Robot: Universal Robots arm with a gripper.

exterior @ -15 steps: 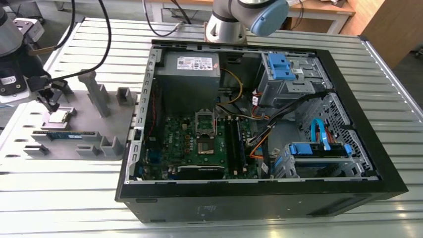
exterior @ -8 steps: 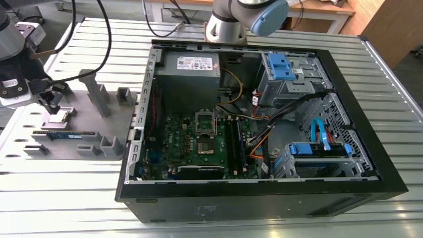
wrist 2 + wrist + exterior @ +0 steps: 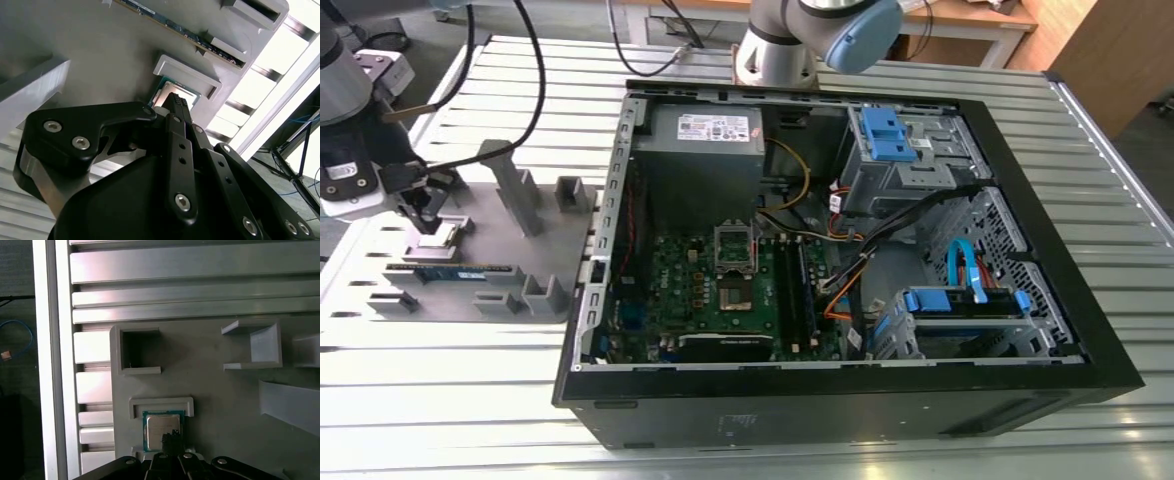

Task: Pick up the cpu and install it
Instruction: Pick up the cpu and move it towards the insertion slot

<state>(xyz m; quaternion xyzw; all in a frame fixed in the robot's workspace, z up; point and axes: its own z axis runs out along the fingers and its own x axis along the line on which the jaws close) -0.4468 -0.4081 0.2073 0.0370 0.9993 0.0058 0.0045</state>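
Observation:
The cpu (image 3: pixel 440 236), a small square chip with a silver top, lies flat in a walled pocket of the grey fixture plate (image 3: pixel 494 250) at the exterior view's left. My gripper (image 3: pixel 424 214) hangs right over it, fingers shut together with nothing between them. Both wrist views show the dark fingertips (image 3: pixel 171 439) low over the cpu (image 3: pixel 157 424), covering part of its top. In the second wrist view the gripper (image 3: pixel 177 102) hides most of the cpu (image 3: pixel 164 96). The open computer case (image 3: pixel 1067 330) lies to the exterior view's right, its motherboard socket (image 3: pixel 735 243) uncovered.
A blue-green memory stick (image 3: pixel 447 270) lies on the fixture plate beside the cpu pocket. Tall grey blocks (image 3: pixel 520 195) rise from the plate near the gripper. A second arm's base (image 3: pixel 781 50) stands behind the case. Cables (image 3: pixel 534 90) hang over the slatted metal table.

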